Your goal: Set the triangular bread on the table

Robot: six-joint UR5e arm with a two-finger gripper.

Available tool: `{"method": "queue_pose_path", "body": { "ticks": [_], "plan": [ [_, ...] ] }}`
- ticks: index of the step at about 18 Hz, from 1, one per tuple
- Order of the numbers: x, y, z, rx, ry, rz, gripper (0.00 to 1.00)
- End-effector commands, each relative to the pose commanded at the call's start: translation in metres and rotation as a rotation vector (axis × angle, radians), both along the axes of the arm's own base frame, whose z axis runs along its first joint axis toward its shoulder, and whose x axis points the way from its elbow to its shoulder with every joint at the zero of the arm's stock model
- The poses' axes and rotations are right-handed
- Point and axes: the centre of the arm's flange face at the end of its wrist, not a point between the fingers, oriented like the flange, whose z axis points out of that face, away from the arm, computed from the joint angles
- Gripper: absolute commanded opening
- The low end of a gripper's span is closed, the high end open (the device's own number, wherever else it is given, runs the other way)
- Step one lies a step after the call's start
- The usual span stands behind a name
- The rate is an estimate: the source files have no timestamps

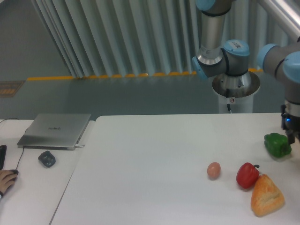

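Observation:
The triangular bread point(267, 195) is a golden-orange wedge with a browned crust. It lies on the white table point(150, 178) near the front right corner, touching or almost touching the red bell pepper point(247, 175). My gripper point(291, 135) is at the right edge of the frame, just above and behind the green bell pepper point(277, 144), well apart from the bread. Only its dark body and part of one finger show, the rest is cut off by the frame, and it holds nothing that I can see.
A small tan egg point(213, 170) lies left of the red pepper. A narrower white desk on the left bears a silver laptop point(55, 130), a dark mouse point(46, 158) and a person's hand point(6, 178). The arm's base point(232, 89) stands behind the table.

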Motion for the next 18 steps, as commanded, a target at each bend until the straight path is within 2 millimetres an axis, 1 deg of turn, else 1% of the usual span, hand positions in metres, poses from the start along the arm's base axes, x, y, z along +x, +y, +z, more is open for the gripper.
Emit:
{"method": "queue_pose_path", "body": {
  "ticks": [1, 3, 6, 10, 13, 18],
  "plan": [
    [-0.004, -0.005, -0.002, -0.005, -0.011, 0.011, 1.00],
    [-0.007, -0.007, 0.001, 0.009, -0.030, 0.015, 1.00],
    [-0.010, -0.008, -0.004, 0.030, -0.055, 0.024, 1.00],
    [-0.011, -0.010, -0.011, 0.026, -0.069, -0.039, 1.00],
    [-0.015, -0.015, -0.013, 0.024, -0.073, -0.041, 1.00],
    [-0.014, -0.017, -0.016, 0.022, -0.081, -0.039, 1.00]
  ]
}}
